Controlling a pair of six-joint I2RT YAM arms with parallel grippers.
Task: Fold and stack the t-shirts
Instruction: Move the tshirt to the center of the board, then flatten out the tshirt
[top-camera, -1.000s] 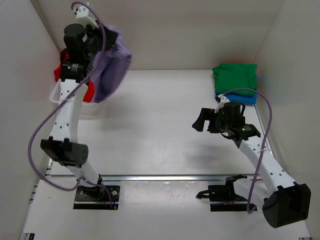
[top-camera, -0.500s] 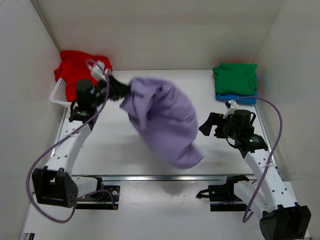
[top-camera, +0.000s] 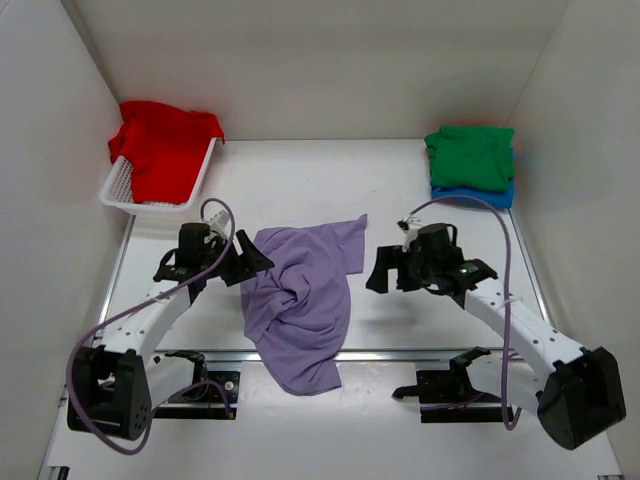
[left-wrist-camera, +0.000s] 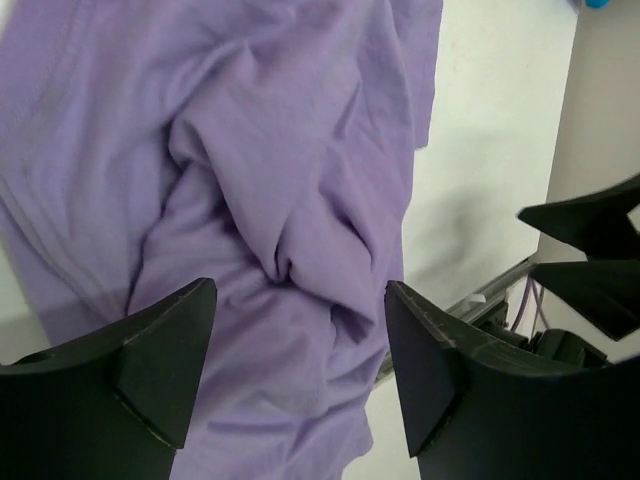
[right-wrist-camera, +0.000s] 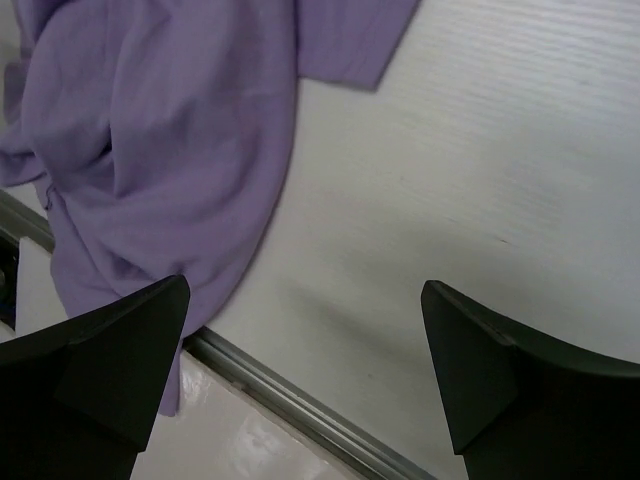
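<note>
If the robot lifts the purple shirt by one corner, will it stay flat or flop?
Probably floppy: the purple shirt lies crumpled in soft folds, so the rest would likely dangle. It looks thin, so a push would probably bunch it. One end lies across the metal rail.

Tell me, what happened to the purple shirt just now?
The left gripper swung the lavender t-shirt down from above the basket onto the table and let go. The right gripper moved toward it, open. The red t-shirt, green t-shirt and blue t-shirt stayed put.
</note>
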